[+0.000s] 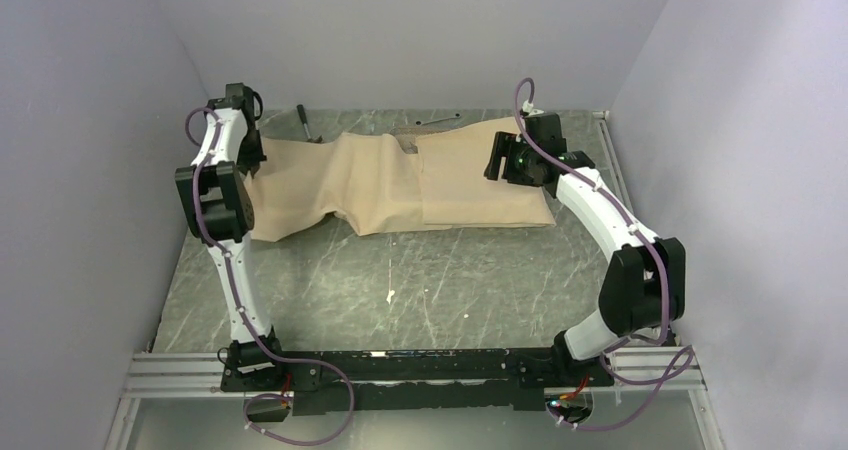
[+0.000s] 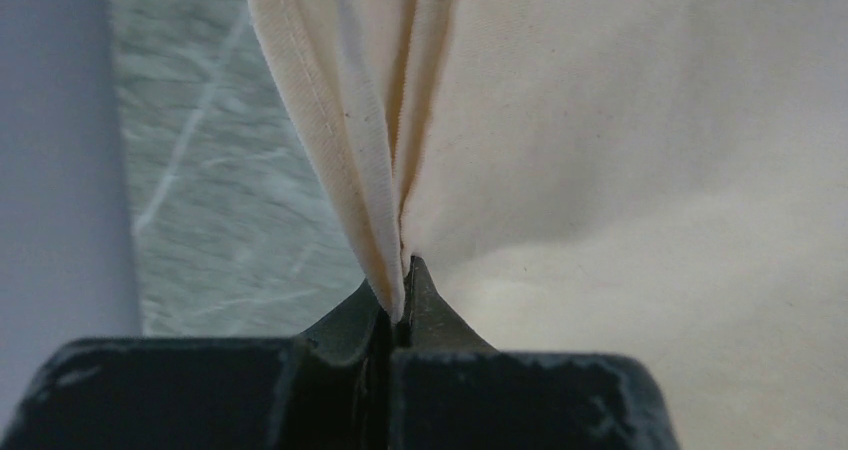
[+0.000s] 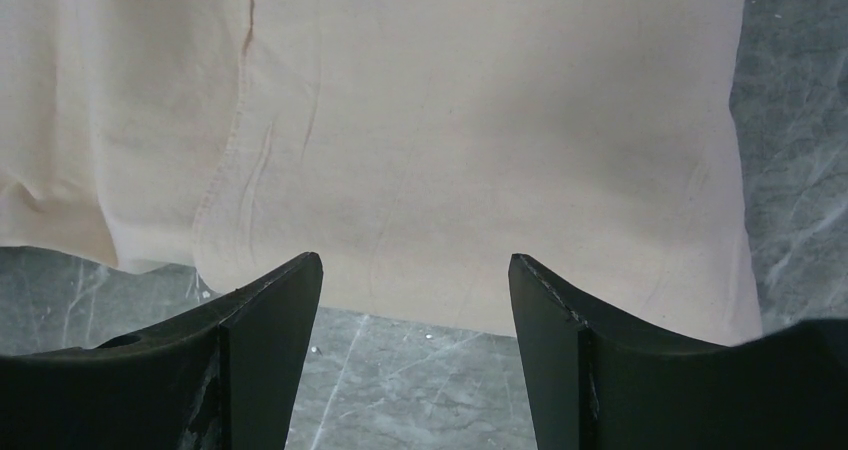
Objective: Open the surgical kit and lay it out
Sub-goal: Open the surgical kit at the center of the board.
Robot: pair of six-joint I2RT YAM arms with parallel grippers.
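The surgical kit is a tan wrap sheet (image 1: 400,185) lying folded across the back half of the table, and whatever it covers is hidden. My left gripper (image 1: 252,162) is at the sheet's left end. In the left wrist view the left gripper (image 2: 402,290) is shut on a pinched, stitched fold of the wrap (image 2: 620,120). My right gripper (image 1: 493,162) hovers over the folded right part. In the right wrist view the right gripper (image 3: 415,270) stands open above the near edge of the wrap (image 3: 480,120), with nothing between its fingers.
A dark-handled hammer (image 1: 305,125) and a small thin wrench (image 1: 438,120) lie behind the sheet near the back wall. The grey marbled table (image 1: 400,280) stretches in front of it, with a small white speck (image 1: 390,296). Walls close in on the left, right and back.
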